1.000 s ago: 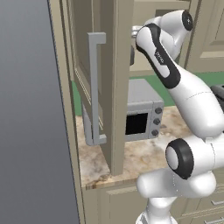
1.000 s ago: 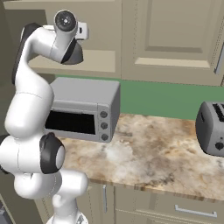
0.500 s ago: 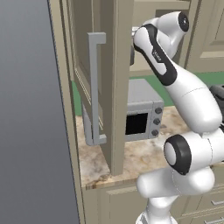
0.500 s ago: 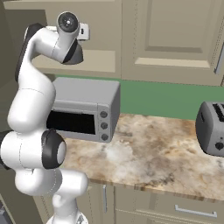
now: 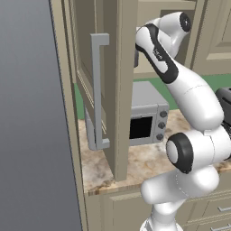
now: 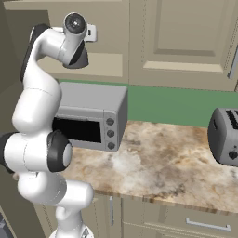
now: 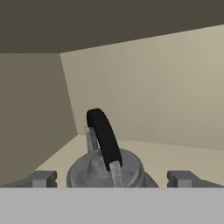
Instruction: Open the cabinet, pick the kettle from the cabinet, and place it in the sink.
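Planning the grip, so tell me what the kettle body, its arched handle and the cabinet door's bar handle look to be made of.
Kettle: body looks like dull grey metal, going by its soft brushed sheen. Its arched handle: matt black, probably plastic or rubber, with no shine. Cabinet door's bar handle: flat grey, likely painted or satin metal, though the render leaves that open. The open gripper sits astride the kettle.

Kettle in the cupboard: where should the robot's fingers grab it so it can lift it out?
Probably by the black arched handle on top of the kettle. It stands up above the lid, thin enough to fit between the fingers, with space underneath. The open gripper already has a finger on each side of the kettle, so coming in from the open cabinet front and closing across the arch looks best.
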Controlling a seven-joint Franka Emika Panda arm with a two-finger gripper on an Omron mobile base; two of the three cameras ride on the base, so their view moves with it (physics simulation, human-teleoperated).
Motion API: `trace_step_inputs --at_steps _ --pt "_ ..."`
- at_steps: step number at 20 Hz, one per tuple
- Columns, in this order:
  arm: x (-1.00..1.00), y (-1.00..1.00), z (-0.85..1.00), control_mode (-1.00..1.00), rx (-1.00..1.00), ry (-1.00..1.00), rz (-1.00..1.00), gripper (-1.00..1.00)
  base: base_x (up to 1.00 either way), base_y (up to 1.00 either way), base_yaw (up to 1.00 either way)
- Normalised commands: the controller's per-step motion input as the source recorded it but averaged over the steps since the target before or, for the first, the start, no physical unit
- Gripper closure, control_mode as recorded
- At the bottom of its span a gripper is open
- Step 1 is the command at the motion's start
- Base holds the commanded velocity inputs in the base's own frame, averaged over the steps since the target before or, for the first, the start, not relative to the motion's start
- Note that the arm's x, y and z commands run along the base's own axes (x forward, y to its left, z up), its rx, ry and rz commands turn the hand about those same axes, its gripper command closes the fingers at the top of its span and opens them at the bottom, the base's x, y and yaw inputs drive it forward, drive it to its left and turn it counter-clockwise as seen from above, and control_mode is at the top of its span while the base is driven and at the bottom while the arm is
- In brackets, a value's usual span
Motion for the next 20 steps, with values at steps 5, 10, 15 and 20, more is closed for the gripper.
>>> trace_step_inputs --at_steps 5,10,15,20 --pt "0.13 0.00 -0.02 -1.00 0.00 -0.01 0.00 -1.00 0.00 0.00 0.00" --pt "0.10 0.00 -0.02 -1.00 0.00 -0.04 0.00 -1.00 0.00 0.00 0.00" --pt "0.12 0.00 -0.07 -1.00 0.00 -0.01 0.01 -1.00 0.00 0.00 0.00" --pt "0.03 0.02 -0.17 -1.00 0.00 0.00 0.00 -1.00 0.00 0.00 0.00"
